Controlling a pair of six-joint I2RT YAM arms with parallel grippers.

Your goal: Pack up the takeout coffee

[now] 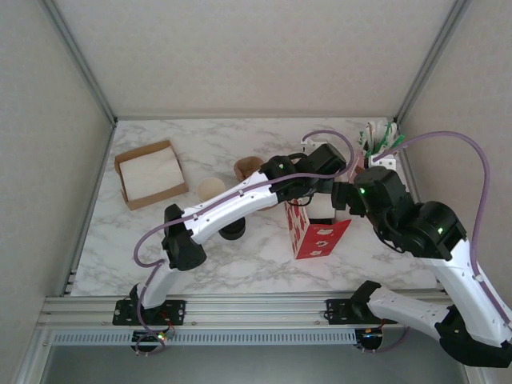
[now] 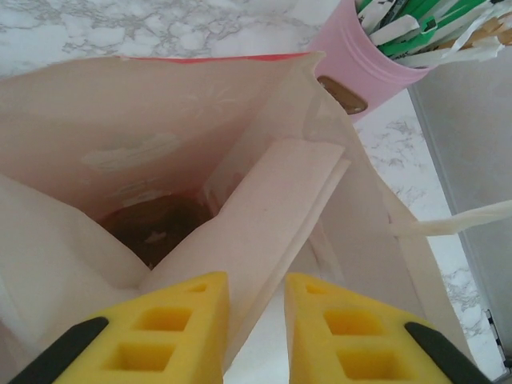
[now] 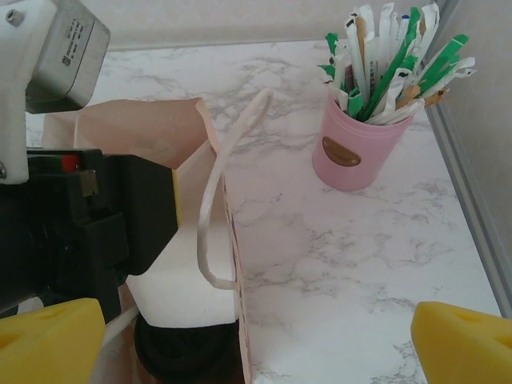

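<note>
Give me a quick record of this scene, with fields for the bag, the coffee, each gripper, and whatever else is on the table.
paper bag: red and white, upright, mouth open
takeout coffee: dark round shape at the bag's bottom, likely its lid
left gripper: over the bag's mouth, folded white napkins at its fingers; grip unclear
right gripper: wide open beside the bag, holding nothing
pink holder: full of sticks, by the right wall
lidless cups: left of the bag
cardboard tray: far left

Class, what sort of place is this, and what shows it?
Probably a mock café takeout counter in a robot test cell: pink holder of wrapped straws, red paper bag, paper cups on a marble-patterned table.
</note>
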